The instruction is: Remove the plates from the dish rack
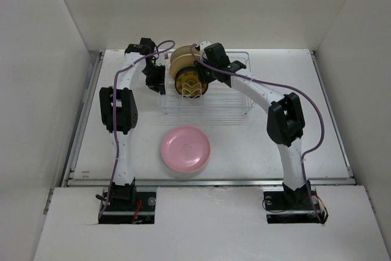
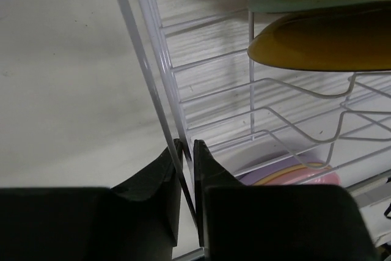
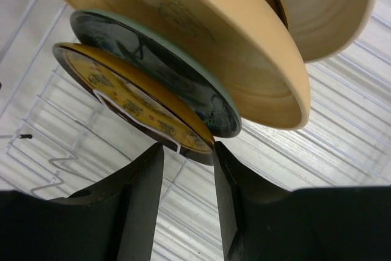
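Plates (image 1: pixel 183 68) stand on edge between the prongs at the left rear of the dish rack (image 1: pixel 229 107), so each can be taken by its rim. The right pincer (image 3: pixel 188 178) is apart, its fingers astride the rim of the amber plate (image 3: pixel 122 93), the nearest one. The left pincer (image 2: pixel 186 157) is clamped on the rack's side wire, probably to steady it. A pink plate (image 1: pixel 185 149) lies on the white worktop (image 1: pixel 256 151), which is boxed in by plain white panels (image 1: pixel 36 59).

Cream, tan, teal and amber plates (image 1: pixel 185 68) stand on edge at the wire dish rack's (image 1: pixel 227 107) left end; a pink plate (image 1: pixel 185 148) lies flat before it.
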You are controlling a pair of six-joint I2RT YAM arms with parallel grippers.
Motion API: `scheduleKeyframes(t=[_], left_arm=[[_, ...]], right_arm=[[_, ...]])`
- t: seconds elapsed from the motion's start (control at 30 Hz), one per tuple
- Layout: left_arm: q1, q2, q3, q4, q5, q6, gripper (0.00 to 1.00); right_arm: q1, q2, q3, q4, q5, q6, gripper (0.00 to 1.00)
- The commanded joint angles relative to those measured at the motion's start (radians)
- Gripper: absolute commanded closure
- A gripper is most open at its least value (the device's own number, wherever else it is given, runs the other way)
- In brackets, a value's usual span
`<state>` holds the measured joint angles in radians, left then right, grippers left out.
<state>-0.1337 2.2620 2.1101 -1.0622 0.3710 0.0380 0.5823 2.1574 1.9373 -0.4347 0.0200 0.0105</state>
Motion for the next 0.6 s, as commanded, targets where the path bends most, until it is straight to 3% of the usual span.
scheduleKeyframes(t=[0.0, 0.03, 0.23, 0.33, 0.53, 0.57], left_arm=[[0.009, -0.002, 0.028, -0.019, 0.002, -0.004, 0.96], [0.009, -0.002, 0.028, -0.019, 0.002, -0.013, 1.0], [0.019, 0.007, 0.007, -0.019, 0.043, -0.023, 1.0], [0.019, 0.016, -0.004, -0.019, 0.034, -0.023, 1.0], [0.019, 0.025, -0.004, -0.019, 0.022, -0.023, 1.0], [0.019, 0.025, -0.004, -0.019, 0.022, -0.023, 1.0]], right_arm=[[0.001, 0.011, 0.071, 0.037, -0.058, -0.009, 0.56], [0.001, 0.012, 0.071, 0.048, -0.058, -0.009, 0.56], [0.001, 0.064, 0.092, 0.048, -0.068, -0.009, 0.61], [0.001, 0.064, 0.092, 0.048, -0.018, -0.009, 0.51], [-0.009, 0.087, 0.112, 0.057, -0.037, -0.009, 0.5], [-0.009, 0.096, 0.112, 0.057, -0.051, 0.0, 0.53]])
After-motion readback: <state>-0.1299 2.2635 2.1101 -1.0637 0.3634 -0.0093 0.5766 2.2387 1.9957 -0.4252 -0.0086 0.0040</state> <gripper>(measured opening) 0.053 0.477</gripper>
